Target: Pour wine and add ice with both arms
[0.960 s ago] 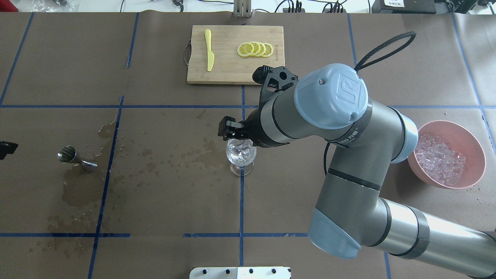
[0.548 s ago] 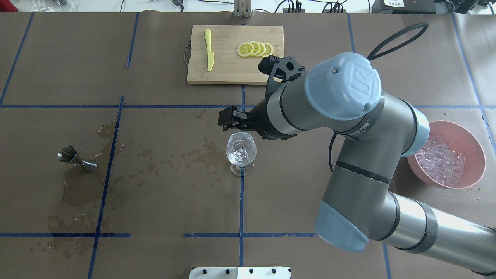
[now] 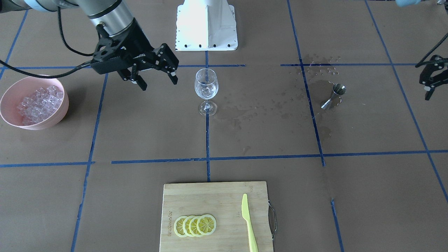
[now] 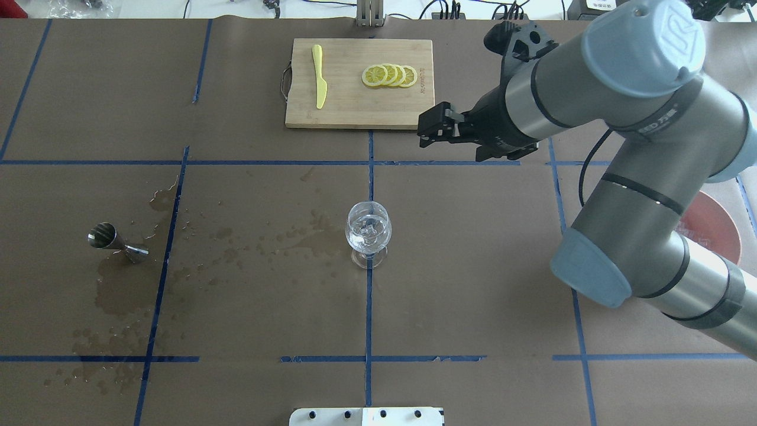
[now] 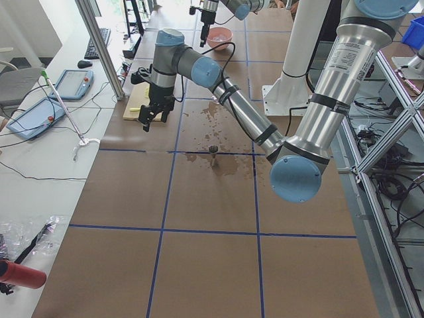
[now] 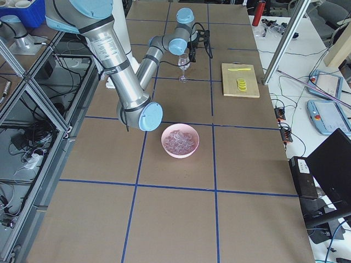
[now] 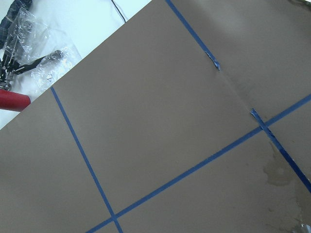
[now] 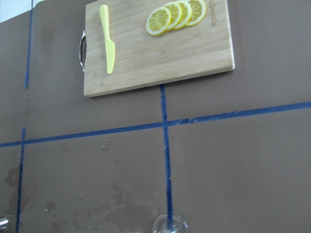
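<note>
Right gripper above the worktop, between wine glass and pink bowl; jaws spread wide, empty. In the glass, a few cubes in a little clear wine. Remaining ice heaped in the bowl. Left gripper far aside; jaws wide open.

A robotics lab, shown by 2 teach pendants, aluminium framing and a tape-gridded table

Right arm joint cap: "R" mark; band: "RED", rest unclear.
</note>
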